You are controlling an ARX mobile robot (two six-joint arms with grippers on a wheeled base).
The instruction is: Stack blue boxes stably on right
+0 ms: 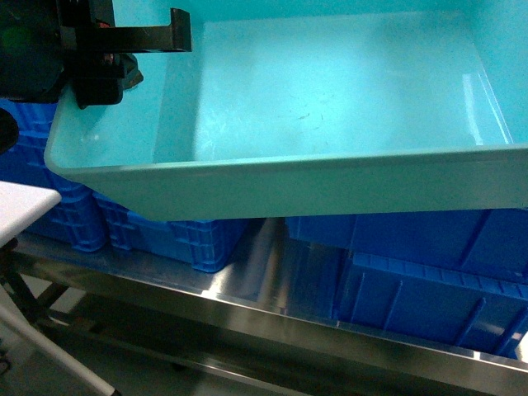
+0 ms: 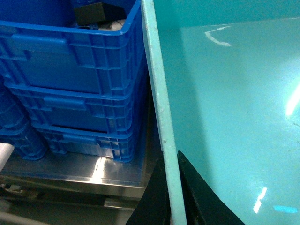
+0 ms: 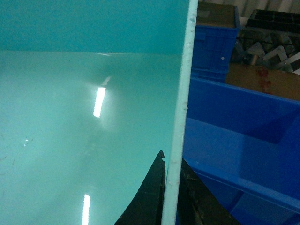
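Up close, the turquoise tub (image 1: 330,124) hangs in the air above the dark blue crates (image 1: 429,289). Left gripper (image 2: 171,197) and right gripper (image 3: 171,197) each pinch a side wall of it. If one slips, the tub could tip and fall

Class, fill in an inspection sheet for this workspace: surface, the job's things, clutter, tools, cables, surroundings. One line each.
Surface: steel bench, shiny, carrying crates.
Job's things: one turquoise tub, empty, held up above the crates, its near side lower on the left in the head view.
Clutter: dark blue ribbed crates stacked on the left; open dark blue crate under the tub's right side.
Tools: left tool shut on the tub's left rim; right tool shut on its right rim.
Cables: nothing seen.
Surroundings: white table corner at left; more crates and a cardboard box behind on the right.
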